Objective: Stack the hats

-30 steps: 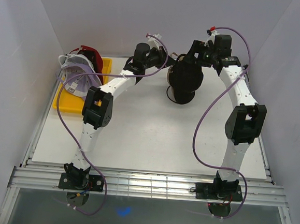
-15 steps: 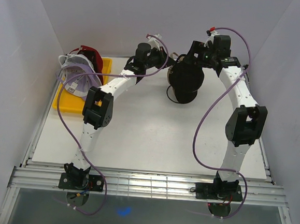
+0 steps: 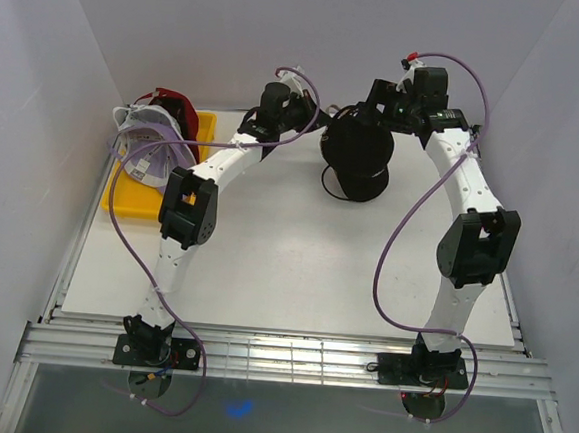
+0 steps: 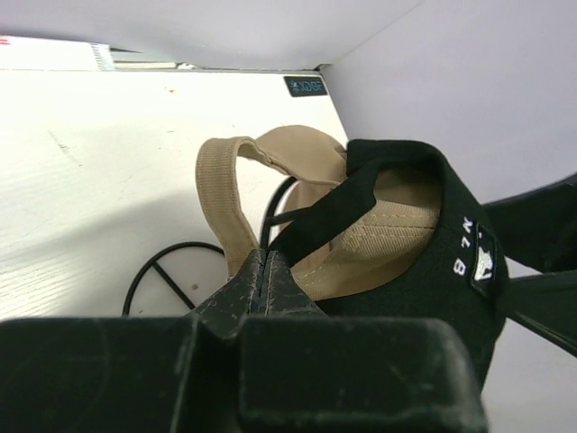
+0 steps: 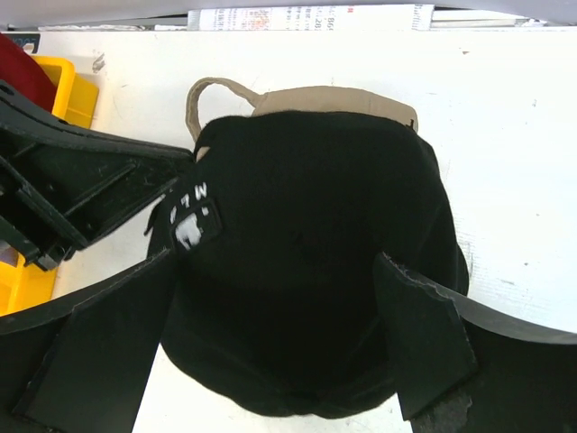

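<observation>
The black cap (image 3: 357, 154) is held over the far middle of the white table (image 3: 286, 266). Its rear rim, beside the tan strap (image 4: 221, 194), is pinched in the fully closed left gripper (image 4: 261, 275). The right gripper (image 5: 270, 352) is spread wide, one finger on each side of the crown, with nothing gripped. The lavender cap (image 3: 159, 156) and dark red cap (image 3: 170, 101) are piled on the yellow tray (image 3: 206, 128) at far left. Plain white walls (image 3: 184, 28) enclose the table.
</observation>
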{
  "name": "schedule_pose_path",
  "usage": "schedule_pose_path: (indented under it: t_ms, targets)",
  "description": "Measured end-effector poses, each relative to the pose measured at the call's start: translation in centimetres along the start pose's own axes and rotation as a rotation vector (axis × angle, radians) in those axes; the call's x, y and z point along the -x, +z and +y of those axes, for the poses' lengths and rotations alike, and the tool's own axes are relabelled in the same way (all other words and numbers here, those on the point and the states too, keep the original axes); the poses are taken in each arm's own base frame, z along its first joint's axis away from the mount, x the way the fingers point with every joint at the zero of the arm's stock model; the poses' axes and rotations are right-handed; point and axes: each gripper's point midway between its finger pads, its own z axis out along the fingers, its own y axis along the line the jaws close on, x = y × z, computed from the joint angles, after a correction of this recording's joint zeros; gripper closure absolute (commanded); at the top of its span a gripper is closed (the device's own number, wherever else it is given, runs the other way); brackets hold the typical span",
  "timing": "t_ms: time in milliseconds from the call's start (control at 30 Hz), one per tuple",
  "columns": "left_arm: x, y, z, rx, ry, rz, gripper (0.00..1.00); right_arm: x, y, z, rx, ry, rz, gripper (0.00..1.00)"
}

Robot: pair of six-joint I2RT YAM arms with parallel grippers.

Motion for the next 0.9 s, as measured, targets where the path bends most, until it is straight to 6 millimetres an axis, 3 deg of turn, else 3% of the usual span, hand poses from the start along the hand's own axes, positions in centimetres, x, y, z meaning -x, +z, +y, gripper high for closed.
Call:
schedule_pose_path:
  t_ms: [167,367,667,900]
  targets:
    - [0.4,0.4,1.6,0.046,-0.024,0.001,1.0,0.0,-0.3,-0.2,-0.016,0.009,0.002,0.06]
    - [-0.9,0.6,3.5,0.09,-0.049,0.033,1.0,-0.3,-0.3,-0.3,-0.025,0.014,0.009,0.07]
    - [-1.3,0.7,3.6,0.075,-0.048,0.043,0.99,-1.4,-0.7,-0.4,-0.028,0.025,0.023,0.07]
    - [-0.8,0.6,3.7,0.053,-0.039,0.034,0.71,-1.4,-0.7,-0.4,-0.029,0.036,0.024,0.07]
